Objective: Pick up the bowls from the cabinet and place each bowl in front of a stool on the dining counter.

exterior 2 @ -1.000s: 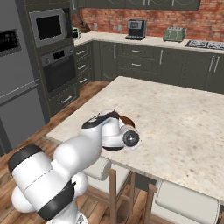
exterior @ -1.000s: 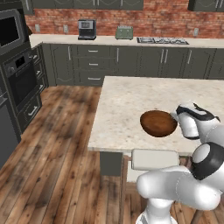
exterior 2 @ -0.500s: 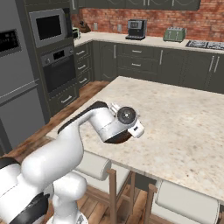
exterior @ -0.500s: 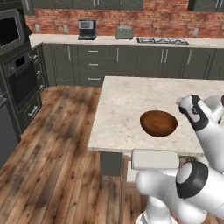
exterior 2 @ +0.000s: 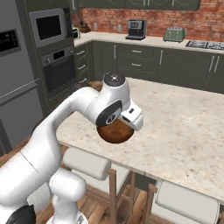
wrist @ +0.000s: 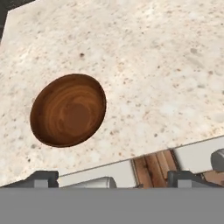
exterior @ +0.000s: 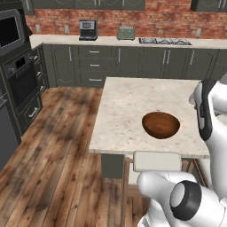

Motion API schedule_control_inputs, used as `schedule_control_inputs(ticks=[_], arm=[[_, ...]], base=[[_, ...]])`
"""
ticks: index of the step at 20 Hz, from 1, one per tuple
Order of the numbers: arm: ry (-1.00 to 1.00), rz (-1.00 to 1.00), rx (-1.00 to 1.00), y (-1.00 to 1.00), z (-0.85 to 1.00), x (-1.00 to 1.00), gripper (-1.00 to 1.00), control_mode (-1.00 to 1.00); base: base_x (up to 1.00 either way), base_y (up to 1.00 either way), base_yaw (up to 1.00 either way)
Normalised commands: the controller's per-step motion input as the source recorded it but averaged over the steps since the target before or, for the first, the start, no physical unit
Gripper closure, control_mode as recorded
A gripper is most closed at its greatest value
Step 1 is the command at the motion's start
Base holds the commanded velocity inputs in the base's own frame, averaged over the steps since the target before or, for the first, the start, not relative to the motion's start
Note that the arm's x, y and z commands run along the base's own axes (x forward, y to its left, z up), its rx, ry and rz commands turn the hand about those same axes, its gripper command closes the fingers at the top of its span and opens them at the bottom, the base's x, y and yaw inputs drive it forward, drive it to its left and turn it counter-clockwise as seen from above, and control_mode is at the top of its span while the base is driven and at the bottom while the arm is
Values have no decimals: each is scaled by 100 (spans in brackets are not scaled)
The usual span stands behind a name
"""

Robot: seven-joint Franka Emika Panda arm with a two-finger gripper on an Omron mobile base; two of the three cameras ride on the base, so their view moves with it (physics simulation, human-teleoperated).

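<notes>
With nothing between them, the fingers [wrist: 109,179] stand wide apart above the bench [wrist: 166,57], their two dark tips showing at the bottom of the hand view. Ahead of the fingers and a little toward the left tip, the brown bowl [wrist: 68,110] sits free on the speckled stone, near the bench edge; a pale stool seat [exterior: 157,161] lies just beyond that edge, on the near side of the fingers. So this bowl looks placed in front of a stool, and the step in hand is the let-go and lift away. By my reading, the next move calls for going to the cabinet for the second bowl and setting it before the other stool [exterior 2: 187,201]. The bowl is round, glossy dark wood with swirling grain inside, upright and empty.
</notes>
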Motion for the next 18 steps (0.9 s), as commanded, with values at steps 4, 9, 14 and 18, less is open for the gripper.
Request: schedule_control_inputs(ticks=[4,9,14,18], arm=[[15,17,-10,9,67,-54,-100,-100],[5,17,-12,23,48,-49,-100,-100],[-18,15,-15,37,25,-59,-100,-100],[-81,1,-15,38,-4,-84,-100,-100]], base=[[0,0,0],[0,0,0],[0,0,0],[0,0,0]])
